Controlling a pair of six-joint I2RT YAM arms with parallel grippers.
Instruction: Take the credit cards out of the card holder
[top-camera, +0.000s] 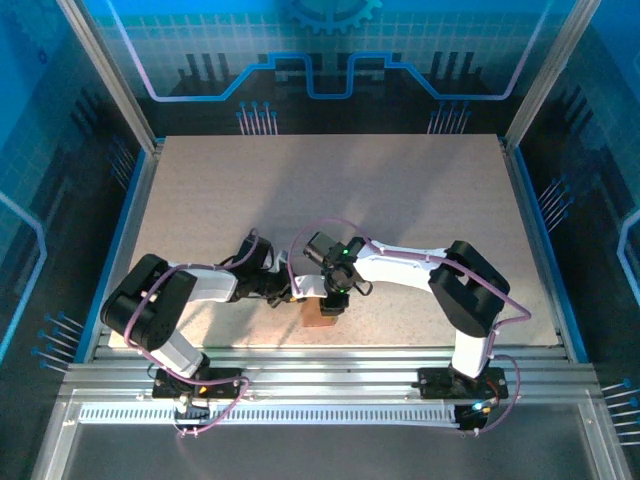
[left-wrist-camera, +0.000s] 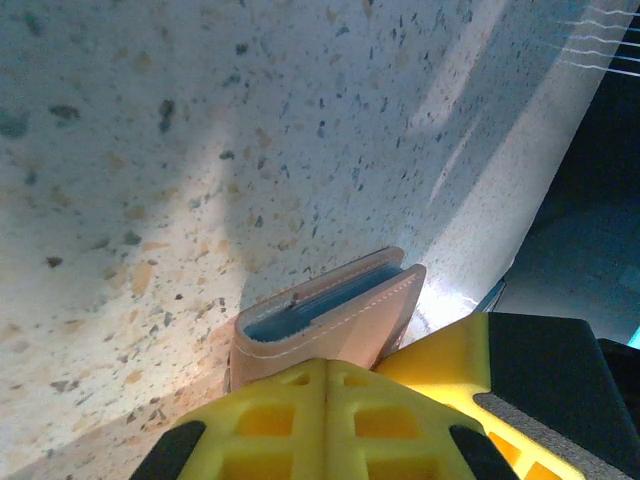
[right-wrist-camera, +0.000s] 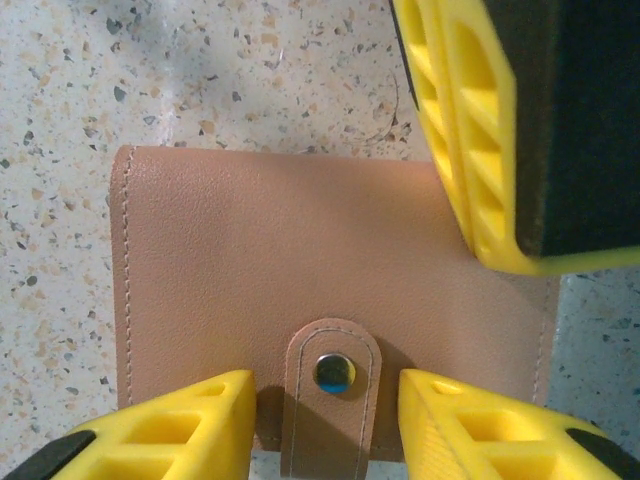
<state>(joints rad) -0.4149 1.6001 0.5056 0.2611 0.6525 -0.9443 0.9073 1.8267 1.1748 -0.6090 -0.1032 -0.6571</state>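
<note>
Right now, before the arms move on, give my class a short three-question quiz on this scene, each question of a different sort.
1. True or false: the card holder lies folded shut on the table.
2. Pick one. The fingers of the right hand stand:
A) either side of the snap tab, with a gap to it
B) clamped on a red card
C) far from the holder, over bare table
3. Fill the gap: the left hand, beside the holder's edge, has its fingers ____ (open or shut).

Key: 1 true. 2 A. 3 shut.
</note>
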